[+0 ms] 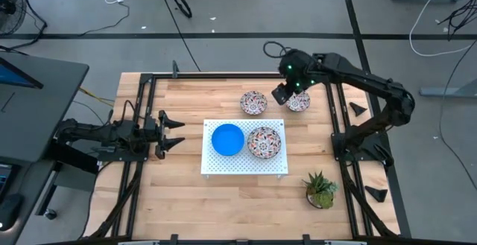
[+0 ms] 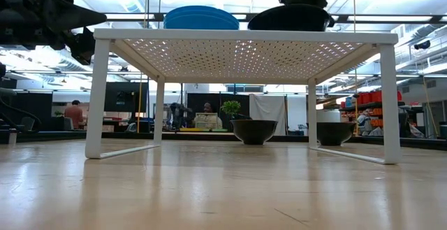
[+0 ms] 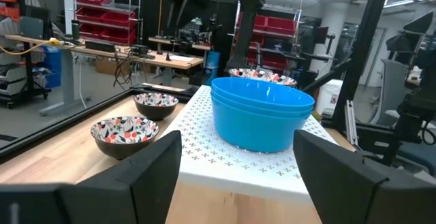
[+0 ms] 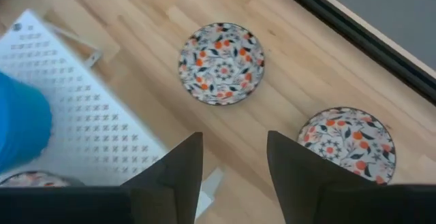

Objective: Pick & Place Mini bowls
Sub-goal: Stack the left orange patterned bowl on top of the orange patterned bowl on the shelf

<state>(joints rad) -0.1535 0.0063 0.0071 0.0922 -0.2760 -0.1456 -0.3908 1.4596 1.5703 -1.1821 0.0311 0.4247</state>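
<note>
Seen from above, the right gripper [image 1: 287,94] covers part of one floral bowl [image 1: 299,101] on the counter [image 1: 223,200], and the overhead frame does not settle whether its fingers touch the rim. In the low view the perforated board [image 2: 244,45] hides all but the upper edges of the blue bowls [image 2: 201,17] and the dark-looking bowl [image 2: 290,17] beside them. The right wrist view cuts the blue stack at the picture's edge, and a third floral bowl [image 4: 27,178] shows only as a sliver.
</note>
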